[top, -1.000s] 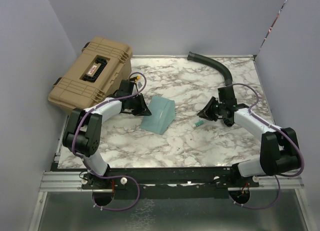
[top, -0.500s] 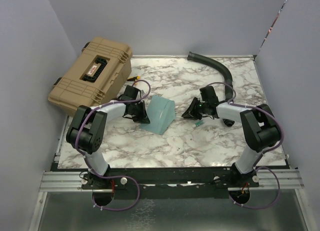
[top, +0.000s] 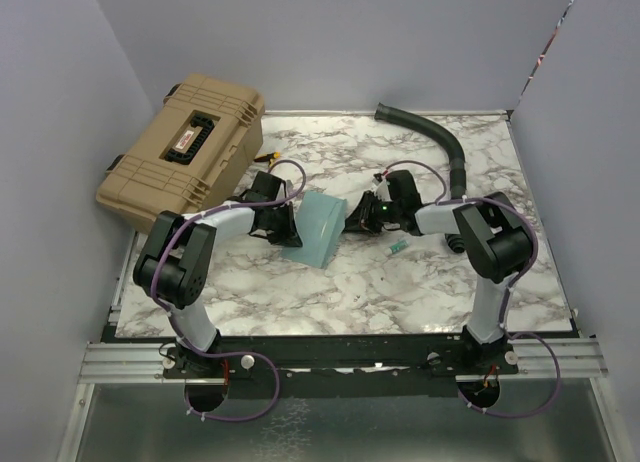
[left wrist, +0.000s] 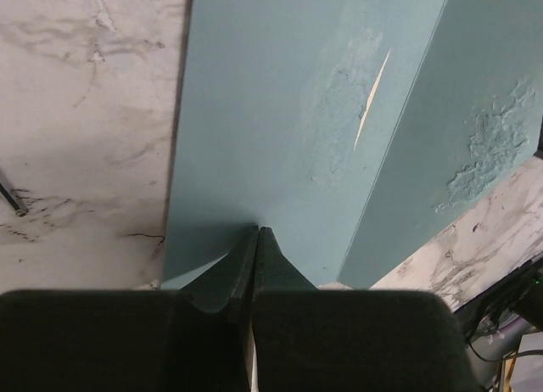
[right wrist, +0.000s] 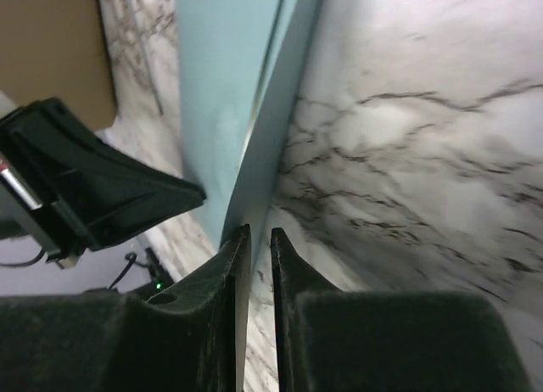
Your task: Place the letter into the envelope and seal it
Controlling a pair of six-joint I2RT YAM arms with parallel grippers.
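Marble-patterned table (top: 400, 282) with lavender walls (top: 350, 42) on three sides. The envelope (top: 318, 230) lies near the middle of the table, between the two arms, and is creased lengthwise so that it tents up a little.

The left arm (top: 215, 222) reaches in from the envelope's left side. The left jaws are clenched tight, tips together at the envelope's near edge in the left wrist view. Whether paper is pinched between them I cannot tell.

The right arm (top: 440, 217) comes in from the right. The right jaws stand slightly parted with nothing seen between them, tips just at the envelope's edge.

A tan case (top: 185, 147) sits at the rear left, a black hose (top: 440, 137) curves along the rear right, and a small green piece (top: 397, 248) lies near the right jaws.
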